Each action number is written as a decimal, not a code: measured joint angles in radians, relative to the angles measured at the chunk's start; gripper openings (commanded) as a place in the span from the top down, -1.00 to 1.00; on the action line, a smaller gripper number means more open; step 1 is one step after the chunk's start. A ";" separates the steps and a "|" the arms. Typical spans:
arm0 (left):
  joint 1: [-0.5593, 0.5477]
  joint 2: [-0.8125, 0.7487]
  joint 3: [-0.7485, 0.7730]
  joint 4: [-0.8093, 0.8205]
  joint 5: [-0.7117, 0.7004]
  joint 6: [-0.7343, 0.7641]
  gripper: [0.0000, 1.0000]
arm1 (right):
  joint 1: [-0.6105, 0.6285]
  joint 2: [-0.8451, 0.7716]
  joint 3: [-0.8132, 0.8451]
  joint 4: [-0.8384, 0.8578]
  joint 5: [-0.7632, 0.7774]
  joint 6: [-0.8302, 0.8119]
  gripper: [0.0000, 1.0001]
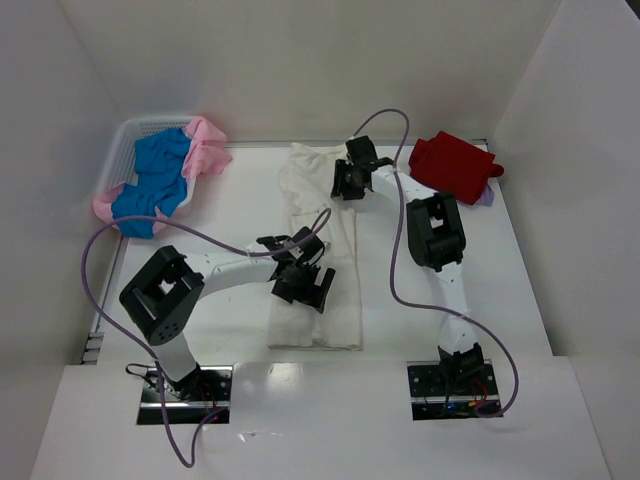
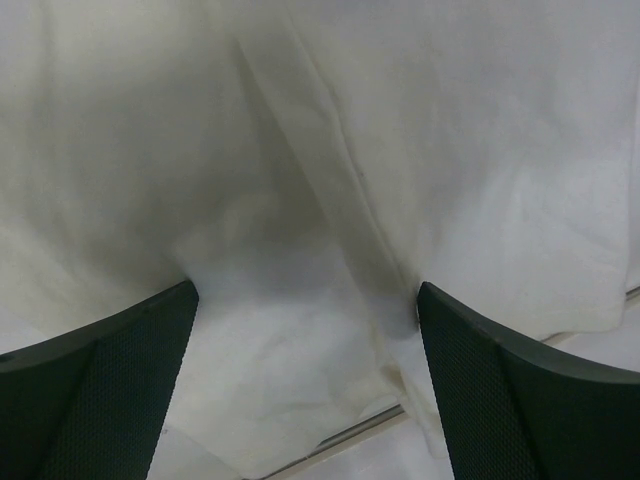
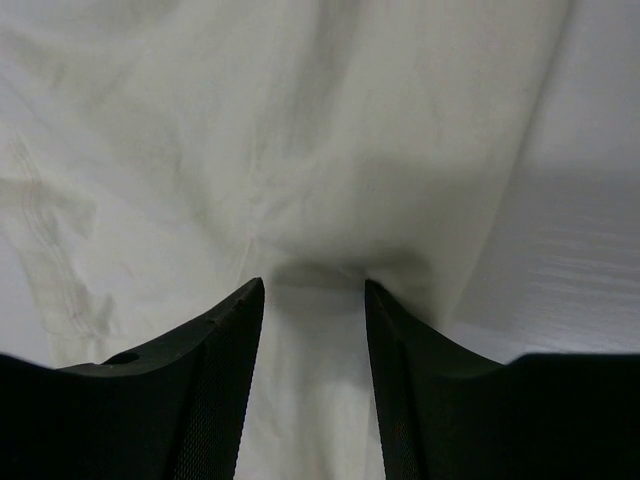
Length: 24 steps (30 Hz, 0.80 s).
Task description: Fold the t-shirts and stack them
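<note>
Wide apart, the jaws of the left gripper point(image 2: 305, 290) rest on the cream shirt point(image 1: 300, 195) and hold nothing, cloth lying slack between the two fingers. The right gripper point(image 3: 313, 285) has its jaws about half apart, with a pucker of the same shirt rising at the tips; whether they actually pinch it cannot be told.

Seen from above, the cream shirt lies at the middle of the table point(image 1: 230, 215) as a long, narrow strip running from 12 to 6 o'clock, its sides seemingly already turned in. The right gripper is at its 12 o'clock end, the left near its 6 o'clock end.

At 2 o'clock a red shirt point(image 1: 452, 165) sits as a compact bundle on a lavender shirt point(image 1: 486, 198), of which only an edge shows; that looks like the start of the stack. At 10 o'clock a basket point(image 1: 125, 140) holds a blue shirt point(image 1: 155, 170) and a pink shirt point(image 1: 207, 150), crumpled and spilling over its rim.

By this reckoning the job is near halfway: two shirts stacked, one partly folded and due a fold across its length before joining the pile, and those in the basket untouched.
</note>
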 measured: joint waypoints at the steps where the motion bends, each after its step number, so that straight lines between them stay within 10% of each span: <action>1: -0.006 0.003 0.003 -0.004 -0.011 -0.001 -0.93 | -0.003 0.006 0.010 -0.002 0.000 0.000 -0.03; 15: -0.073 0.043 0.050 -0.060 -0.127 -0.035 -0.97 | -0.024 0.110 0.200 -0.051 -0.017 -0.009 -0.18; 24: -0.080 -0.019 0.065 -0.101 -0.132 -0.057 -0.99 | -0.052 0.048 0.138 -0.046 -0.049 -0.022 -0.68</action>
